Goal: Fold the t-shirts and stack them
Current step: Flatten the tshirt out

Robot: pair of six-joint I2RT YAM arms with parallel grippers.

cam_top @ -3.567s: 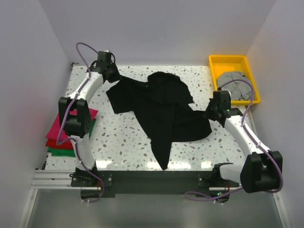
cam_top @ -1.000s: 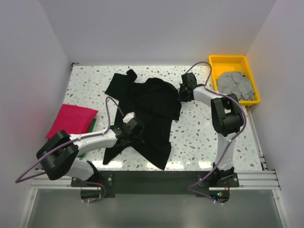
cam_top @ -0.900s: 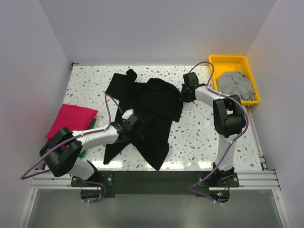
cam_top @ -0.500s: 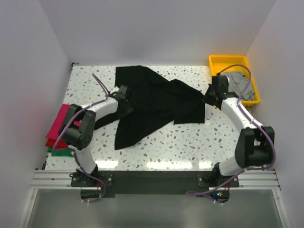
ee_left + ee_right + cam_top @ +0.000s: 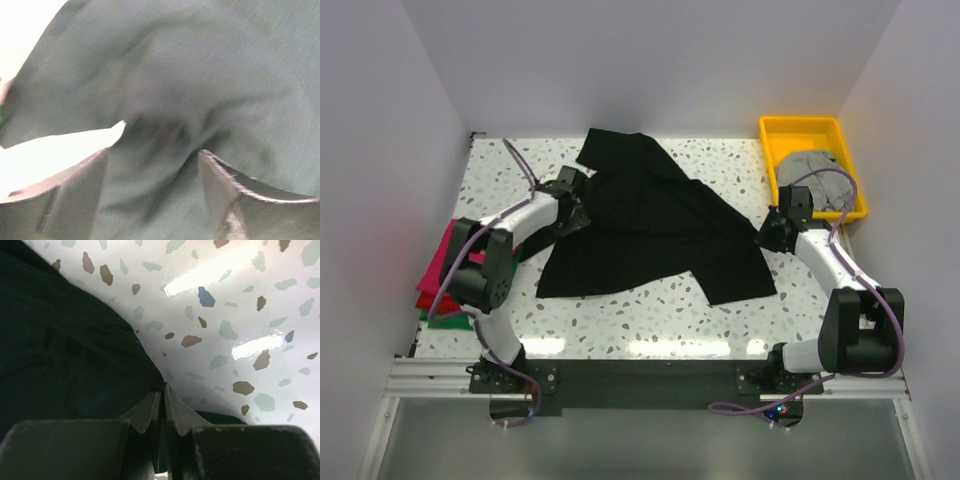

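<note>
The black t-shirt (image 5: 650, 220) lies spread over the middle of the table, with its dark cloth (image 5: 200, 75) filling the left wrist view. My left gripper (image 5: 575, 192) is at the shirt's left edge. Its jaws (image 5: 154, 152) stand wide open, with loose cloth lying between them. My right gripper (image 5: 767, 235) sits at the shirt's right edge. It is shut (image 5: 164, 386) to a thin slit on the hem of the black cloth (image 5: 65, 340). A grey t-shirt (image 5: 810, 170) lies crumpled in the tray. Folded magenta (image 5: 438, 275), red (image 5: 430, 303) and green (image 5: 445, 322) shirts are stacked at the left edge, partly behind my left arm.
The yellow plastic tray (image 5: 800, 124) stands at the back right corner. White walls close in the table at the back and both sides. Bare speckled tabletop (image 5: 650, 320) shows in front of the black shirt.
Both arms drew the bunched black shirt apart, and it now lies spread out. My left jaws opened wide and let go of the cloth. My right gripper came back close to where it had been.
</note>
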